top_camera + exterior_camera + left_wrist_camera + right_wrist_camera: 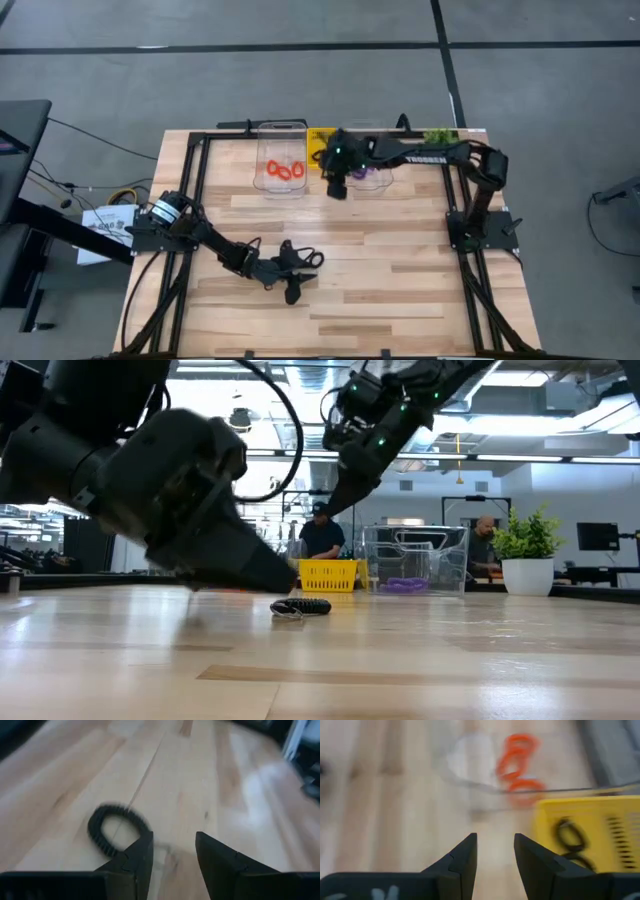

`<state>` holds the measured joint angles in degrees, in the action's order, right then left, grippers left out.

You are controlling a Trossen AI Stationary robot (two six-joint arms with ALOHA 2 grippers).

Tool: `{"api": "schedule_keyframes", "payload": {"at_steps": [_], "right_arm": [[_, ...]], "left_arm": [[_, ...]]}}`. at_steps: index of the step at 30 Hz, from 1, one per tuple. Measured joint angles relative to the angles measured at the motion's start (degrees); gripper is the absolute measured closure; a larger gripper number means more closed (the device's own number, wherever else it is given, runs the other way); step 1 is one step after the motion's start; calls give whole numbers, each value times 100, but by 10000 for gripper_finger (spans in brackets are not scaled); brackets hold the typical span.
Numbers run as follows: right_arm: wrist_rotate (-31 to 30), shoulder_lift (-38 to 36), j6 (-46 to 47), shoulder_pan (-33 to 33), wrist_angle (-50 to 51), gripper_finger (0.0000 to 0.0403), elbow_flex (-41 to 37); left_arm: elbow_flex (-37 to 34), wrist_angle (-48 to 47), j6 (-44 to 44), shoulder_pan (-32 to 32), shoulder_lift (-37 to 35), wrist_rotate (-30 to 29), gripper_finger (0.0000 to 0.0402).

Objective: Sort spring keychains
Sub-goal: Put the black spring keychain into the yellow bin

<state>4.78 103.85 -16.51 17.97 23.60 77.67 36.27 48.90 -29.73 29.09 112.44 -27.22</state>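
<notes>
Keychain (115,827): black, lying on the wood surface (400,260)
Left fingers (172,851): parted, empty, beside it
Right fingers (495,851): parted, empty
Room: two people behind

keychain (311,258) on table (400,290); bins (281,160) behind

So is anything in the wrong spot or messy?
One black spring keychain lies loose on the bare table, just ahead of the open left gripper, while the orange ones sit in a clear bin. Nothing looks spilled or broken.
</notes>
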Motion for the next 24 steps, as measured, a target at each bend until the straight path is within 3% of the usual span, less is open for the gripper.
{"api": "schedule_keyframes", "payload": {"at_steps": [5, 10, 17, 24], "right_arm": [[226, -12, -99, -636, 587, 284, -22], [434, 39, -151, -1296, 228, 284, -552], [424, 40, 170, -2024, -1280, 285, -1650], [424, 38, 352, -2533, -2522, 285, -2274]], "left_arm": [[0, -546, -257, 64, 0, -11, 257], [4, -603, -270, 62, -13, 52, 257], [4, -621, -269, 58, -13, 73, 257], [4, -625, -268, 47, -13, 42, 257]]}}
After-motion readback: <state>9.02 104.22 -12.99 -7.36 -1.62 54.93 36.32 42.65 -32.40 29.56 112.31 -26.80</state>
